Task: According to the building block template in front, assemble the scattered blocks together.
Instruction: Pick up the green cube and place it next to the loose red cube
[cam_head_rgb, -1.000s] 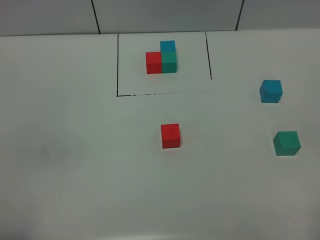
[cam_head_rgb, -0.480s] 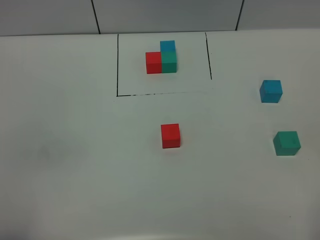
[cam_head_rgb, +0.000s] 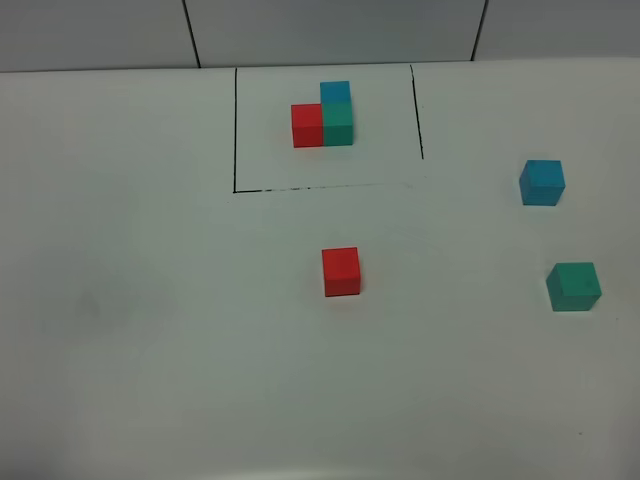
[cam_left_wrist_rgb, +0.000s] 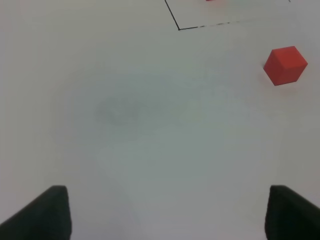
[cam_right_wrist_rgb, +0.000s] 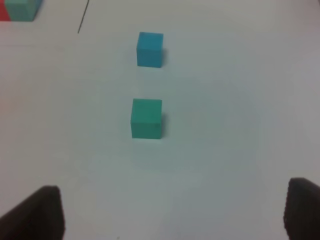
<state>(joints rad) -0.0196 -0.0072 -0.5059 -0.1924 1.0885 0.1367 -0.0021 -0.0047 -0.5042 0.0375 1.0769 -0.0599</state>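
The building block template (cam_head_rgb: 324, 118) is an L-shaped cluster of red, teal-green and blue cubes inside a black drawn frame (cam_head_rgb: 235, 130) at the back. Of the scattered blocks, the red cube (cam_head_rgb: 341, 271) sits mid-table and also shows in the left wrist view (cam_left_wrist_rgb: 285, 65). The blue cube (cam_head_rgb: 542, 182) and the teal-green cube (cam_head_rgb: 573, 286) sit at the right, and both show in the right wrist view, blue (cam_right_wrist_rgb: 150, 49) beyond teal-green (cam_right_wrist_rgb: 146, 118). My left gripper (cam_left_wrist_rgb: 170, 215) and right gripper (cam_right_wrist_rgb: 172, 212) are open and empty, seen only in the wrist views.
The white table (cam_head_rgb: 150, 330) carries the frame and cubes. A grey wall with dark seams (cam_head_rgb: 190, 30) runs along the back edge. A corner of the template (cam_right_wrist_rgb: 20, 10) shows in the right wrist view.
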